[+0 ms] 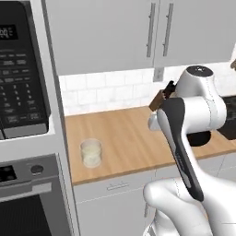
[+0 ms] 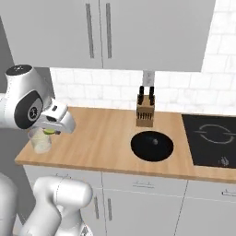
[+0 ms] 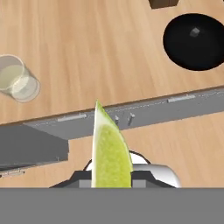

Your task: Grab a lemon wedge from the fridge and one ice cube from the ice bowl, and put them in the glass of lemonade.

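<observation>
Item: lemon wedge (image 3: 110,151), clamped between gripper (image 3: 111,177) fingers. Glass of lemonade (image 3: 17,78) on countertop (image 3: 109,52), ahead-left of fingertips. Step: carrying wedge. Next: centre above glass, release.

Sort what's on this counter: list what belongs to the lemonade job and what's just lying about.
Job:
- lemon wedge, held in the gripper
- glass of lemonade

Lying about:
- knife block
- black round bowl
- cooktop
- microwave
</observation>
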You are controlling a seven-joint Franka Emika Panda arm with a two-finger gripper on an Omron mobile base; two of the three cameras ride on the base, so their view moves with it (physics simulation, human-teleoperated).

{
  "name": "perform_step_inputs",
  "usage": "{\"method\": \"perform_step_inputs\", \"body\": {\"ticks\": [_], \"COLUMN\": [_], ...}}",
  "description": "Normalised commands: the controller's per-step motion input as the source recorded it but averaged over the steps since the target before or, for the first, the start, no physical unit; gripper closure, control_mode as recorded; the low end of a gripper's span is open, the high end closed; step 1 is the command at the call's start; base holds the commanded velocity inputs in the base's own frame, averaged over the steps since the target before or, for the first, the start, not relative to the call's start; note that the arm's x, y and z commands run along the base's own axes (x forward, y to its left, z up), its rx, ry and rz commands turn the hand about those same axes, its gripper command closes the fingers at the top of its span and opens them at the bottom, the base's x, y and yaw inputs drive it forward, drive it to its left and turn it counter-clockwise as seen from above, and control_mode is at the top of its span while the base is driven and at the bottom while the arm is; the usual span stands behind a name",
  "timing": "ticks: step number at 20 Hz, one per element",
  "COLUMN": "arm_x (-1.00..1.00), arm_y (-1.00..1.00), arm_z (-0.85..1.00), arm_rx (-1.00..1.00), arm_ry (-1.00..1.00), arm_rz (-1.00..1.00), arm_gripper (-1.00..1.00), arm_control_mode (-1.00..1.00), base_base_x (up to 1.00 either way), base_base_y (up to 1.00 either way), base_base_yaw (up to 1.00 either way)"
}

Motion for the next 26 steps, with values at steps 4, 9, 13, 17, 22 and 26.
{"method": "perform_step_inputs", "body": {"ticks": [4, 9, 13, 17, 22, 26], "arm_x": [0.00, 0.00, 0.00, 0.00, 0.01, 0.00], "arm_y": [0.00, 0.00, 0.00, 0.00, -0.02, 0.00], "arm_z": [0.00, 0.00, 0.00, 0.00, 0.00, 0.00], "arm_rx": [0.00, 0.00, 0.00, 0.00, 0.00, 0.00], "arm_ry": [0.00, 0.00, 0.00, 0.00, 0.00, 0.00], "arm_rz": [0.00, 0.00, 0.00, 0.00, 0.01, 0.00], "arm_gripper": [1.00, 1.00, 1.00, 1.00, 1.00, 1.00], "arm_control_mode": [1.00, 1.00, 1.00, 1.00, -1.00, -1.00], "base_base_x": [0.16, 0.20, 0.39, 0.11, 0.04, 0.00], "base_base_y": [0.00, -0.03, -0.46, -0.82, -0.16, 0.00], "base_base_yaw": [0.46, 0.53, 0.47, 0.33, 0.05, 0.00]}}
